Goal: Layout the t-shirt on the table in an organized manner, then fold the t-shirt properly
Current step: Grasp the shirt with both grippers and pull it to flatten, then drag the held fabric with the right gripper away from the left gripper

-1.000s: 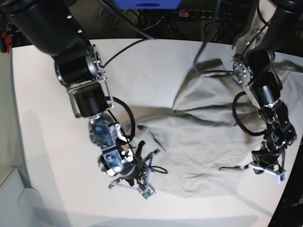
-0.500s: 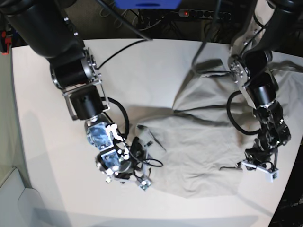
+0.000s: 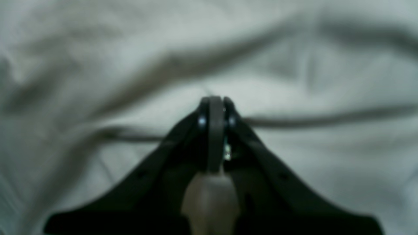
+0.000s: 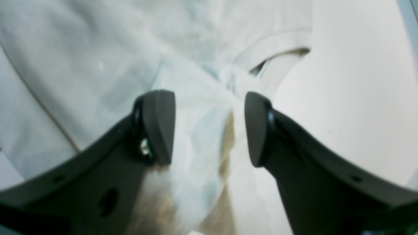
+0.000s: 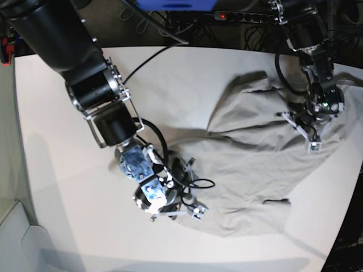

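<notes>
White table point(image 5: 62, 187) carrying rumpled t-shirt point(image 5: 249, 164), lying toward its right side. Right gripper point(image 4: 209, 127) standing wide, fingers straddling bunched shirt edge. Left gripper point(image 3: 214, 107) pressing fully closed, hovering over cloth folds.

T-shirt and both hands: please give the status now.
Left hand shut, over the t-shirt; a grip cannot be confirmed. Right hand open, cloth between its fingers. T-shirt crumpled on the table, not yet laid flat. Nothing in the way.
</notes>
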Controlling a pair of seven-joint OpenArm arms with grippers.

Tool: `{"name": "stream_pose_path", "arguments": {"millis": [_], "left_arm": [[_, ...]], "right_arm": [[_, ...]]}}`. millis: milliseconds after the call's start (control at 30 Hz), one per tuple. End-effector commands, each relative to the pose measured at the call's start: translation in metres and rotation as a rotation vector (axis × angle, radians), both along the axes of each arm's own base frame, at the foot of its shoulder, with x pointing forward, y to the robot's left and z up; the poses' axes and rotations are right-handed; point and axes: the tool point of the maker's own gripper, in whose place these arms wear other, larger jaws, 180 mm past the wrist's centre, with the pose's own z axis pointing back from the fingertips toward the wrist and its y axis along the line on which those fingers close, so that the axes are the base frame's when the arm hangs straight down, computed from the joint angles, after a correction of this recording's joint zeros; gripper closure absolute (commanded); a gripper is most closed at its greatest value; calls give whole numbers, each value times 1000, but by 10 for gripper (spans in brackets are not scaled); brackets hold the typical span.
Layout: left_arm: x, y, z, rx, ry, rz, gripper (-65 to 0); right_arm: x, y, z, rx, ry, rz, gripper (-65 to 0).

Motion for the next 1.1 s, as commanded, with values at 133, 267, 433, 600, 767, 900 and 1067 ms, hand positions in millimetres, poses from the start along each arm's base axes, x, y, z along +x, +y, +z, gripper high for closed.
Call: {"name": "stream_pose_path", "arguments": {"millis": [133, 267, 433, 600, 767, 900, 1067], "left_arm": [[-30, 20, -18, 38, 96, 11, -1], [-46, 25, -39, 22, 173, 23, -1], [-53, 13, -59, 8, 240, -24, -1], [-53, 11, -59, 5, 238, -26, -1], [-50, 12, -57, 8, 230, -25, -1], [-50, 12, -57, 8, 230, -25, -1], [-49, 12, -56, 7, 228, -25, -1]], "right_arm": [[14, 2, 14, 35, -37, 0, -342], [14, 0, 11, 39, -32, -2, -341], [9, 0, 5, 40, -20, 0, -335], [-1, -6, -17, 17, 38, -11, -202], [-14, -13, -44, 10, 110, -24, -95], [-15, -16, -45, 3, 116, -28, -43], [7, -39, -15, -64, 61, -59, -7]]}}
